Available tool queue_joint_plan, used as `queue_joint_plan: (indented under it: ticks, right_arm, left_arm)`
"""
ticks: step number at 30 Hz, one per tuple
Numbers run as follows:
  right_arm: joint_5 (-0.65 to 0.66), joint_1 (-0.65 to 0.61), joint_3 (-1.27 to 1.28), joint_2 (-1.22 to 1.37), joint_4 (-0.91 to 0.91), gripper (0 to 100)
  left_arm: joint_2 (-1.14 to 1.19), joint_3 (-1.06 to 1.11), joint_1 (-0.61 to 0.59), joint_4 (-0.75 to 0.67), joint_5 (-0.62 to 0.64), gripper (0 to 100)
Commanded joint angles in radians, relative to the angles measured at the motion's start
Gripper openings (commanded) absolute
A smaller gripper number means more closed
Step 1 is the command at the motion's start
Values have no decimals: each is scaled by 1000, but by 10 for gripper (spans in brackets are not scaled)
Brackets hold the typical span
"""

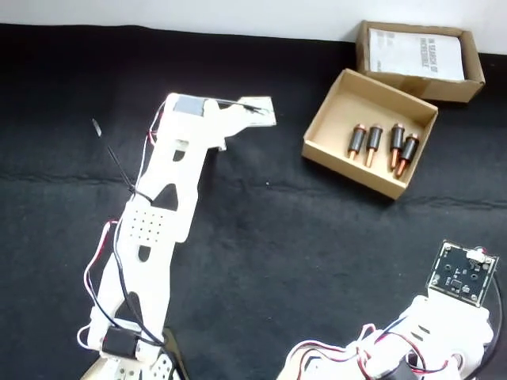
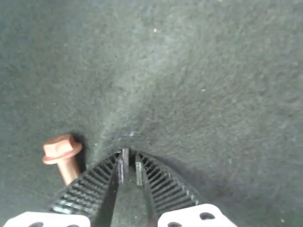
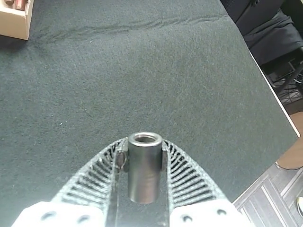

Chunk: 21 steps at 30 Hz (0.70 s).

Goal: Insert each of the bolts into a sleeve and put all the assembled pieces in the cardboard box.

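A copper bolt (image 2: 61,158) with a hex head lies on the black cloth, just outside one finger of my left gripper (image 2: 129,165). That gripper is shut with nothing between its tips, which press into the cloth. In the high view the left gripper (image 1: 260,111) sits at the far middle of the table, left of the cardboard box (image 1: 333,107). Several assembled pieces (image 1: 383,146) lie side by side in the box. My right gripper (image 3: 144,146) is shut on a dark grey sleeve (image 3: 144,170), with the sleeve's bore facing the camera.
A second cardboard box (image 1: 469,85) with a printed sheet stands at the far right corner. The right arm's camera board (image 1: 463,273) is near the front right. The table's edge (image 3: 270,80) runs close beside the right gripper, and a corner of the cardboard box (image 3: 14,21) is farther off.
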Motion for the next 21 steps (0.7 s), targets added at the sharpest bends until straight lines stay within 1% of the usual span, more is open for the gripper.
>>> queue_joint_plan:
  ticks: [1, 5, 6, 8, 10, 13, 15, 17, 21]
  right_arm:
    - [12, 12, 7, -2, -8, 8]
    - [14, 10, 10, -2, -1, 8]
    - [14, 8, 10, -2, -1, 8]
    - [12, 2, 12, 2, -1, 8]
    - [11, 2, 12, 4, -1, 8]
    - [12, 4, 12, 1, 2, 8]
    - [14, 2, 12, -1, 15, 8]
    - [14, 2, 12, -1, 19, 8]
    - [15, 2, 12, 5, 18, 8]
  left_arm:
    - [-61, -119, -28, 63, -11, 20]
    - [-151, -268, -8, 227, -11, 25]
    - [-173, -298, -4, 259, -11, 40]
    - [-213, -344, -1, 310, -9, 102]
    - [-237, -358, -5, 322, -15, 179]
    - [-216, -303, -25, 252, -40, 248]
    - [-180, -231, -35, 178, -52, 244]
    - [-145, -159, -45, 87, -26, 228]
    - [-93, -91, -67, -74, 23, 207]
